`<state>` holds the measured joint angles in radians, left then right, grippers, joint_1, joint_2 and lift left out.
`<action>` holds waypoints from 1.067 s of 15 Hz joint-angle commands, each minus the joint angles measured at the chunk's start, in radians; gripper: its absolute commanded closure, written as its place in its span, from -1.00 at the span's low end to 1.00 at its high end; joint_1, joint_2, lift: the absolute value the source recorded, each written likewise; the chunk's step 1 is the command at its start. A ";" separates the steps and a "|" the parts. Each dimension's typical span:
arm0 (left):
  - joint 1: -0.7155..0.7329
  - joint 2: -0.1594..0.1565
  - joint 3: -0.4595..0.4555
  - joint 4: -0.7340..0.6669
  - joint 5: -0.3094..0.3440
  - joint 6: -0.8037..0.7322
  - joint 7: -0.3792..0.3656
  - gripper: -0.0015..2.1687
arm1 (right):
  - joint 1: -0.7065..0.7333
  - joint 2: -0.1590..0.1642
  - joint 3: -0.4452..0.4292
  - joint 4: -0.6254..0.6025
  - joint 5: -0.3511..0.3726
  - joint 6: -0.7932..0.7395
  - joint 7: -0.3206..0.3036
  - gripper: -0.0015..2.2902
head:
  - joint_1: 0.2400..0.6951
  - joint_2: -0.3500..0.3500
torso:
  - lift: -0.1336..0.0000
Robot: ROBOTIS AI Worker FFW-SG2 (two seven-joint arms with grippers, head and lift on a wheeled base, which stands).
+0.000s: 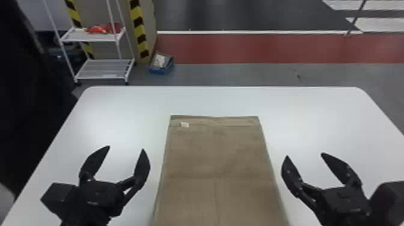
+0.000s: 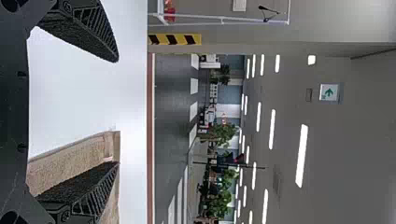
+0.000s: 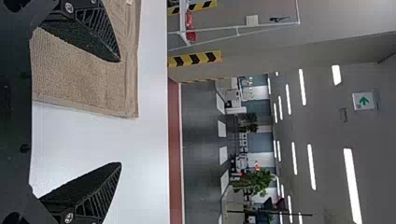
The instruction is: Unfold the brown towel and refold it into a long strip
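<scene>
Towel (image 1: 216, 150) — one — lies between left pincer (image 1: 126, 148) and right pincer (image 1: 305, 155), both spread.

Towel (image 1: 215, 150) on the table (image 1: 120, 114), between the two pincers, cart (image 1: 99, 67) behind.

Large indoor workshop or lab hall, can't tell which. White rack (image 1: 81, 36) beyond the counter's (image 1: 216, 97) far left corner, yellow-black hazard tape (image 1: 139, 31) by it, blue bin (image 1: 161, 71) on the floor. Red lane (image 1: 255, 48) past the far edge. Wrist views: long rows of ceiling lights (image 2: 301, 156), green arrow sign (image 2: 328, 92), plants (image 2: 223, 134) deep in the room.
</scene>
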<state>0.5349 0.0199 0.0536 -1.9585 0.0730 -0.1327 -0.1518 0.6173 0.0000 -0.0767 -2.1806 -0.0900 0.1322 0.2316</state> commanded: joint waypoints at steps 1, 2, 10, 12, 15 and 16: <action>0.000 0.000 -0.001 -0.002 -0.001 0.000 0.000 -0.91 | 0.002 0.001 0.000 -0.002 0.001 -0.004 0.000 -0.92 | 1.00 0.05 | -0.85; 0.000 0.000 -0.001 -0.002 -0.001 0.000 0.000 -0.91 | 0.004 0.001 0.000 -0.002 0.001 -0.004 0.000 -0.92 | 1.00 0.05 | -0.85; -0.053 -0.003 -0.001 0.000 -0.009 0.052 -0.017 -0.91 | 0.012 0.001 -0.009 -0.005 0.001 -0.004 0.000 -0.92 | 1.00 0.04 | -0.85; -0.110 -0.006 0.000 0.018 0.010 0.126 -0.061 -0.91 | 0.018 0.001 -0.018 -0.008 0.000 -0.007 0.000 -0.92 | 1.00 0.02 | -0.85; -0.213 -0.006 0.000 0.050 0.007 0.233 -0.111 -0.86 | 0.021 0.001 -0.031 -0.008 -0.004 -0.004 0.000 -0.92 | 1.00 -0.06 | -0.85; -0.257 -0.006 -0.001 0.066 -0.001 0.307 -0.141 -0.86 | 0.021 0.001 -0.031 -0.007 -0.004 -0.004 0.000 -0.92 | 1.00 -0.08 | -0.85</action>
<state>0.3349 0.0139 0.0535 -1.9101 0.0796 0.0956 -0.2752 0.6378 0.0000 -0.1058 -2.1888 -0.0931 0.1259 0.2316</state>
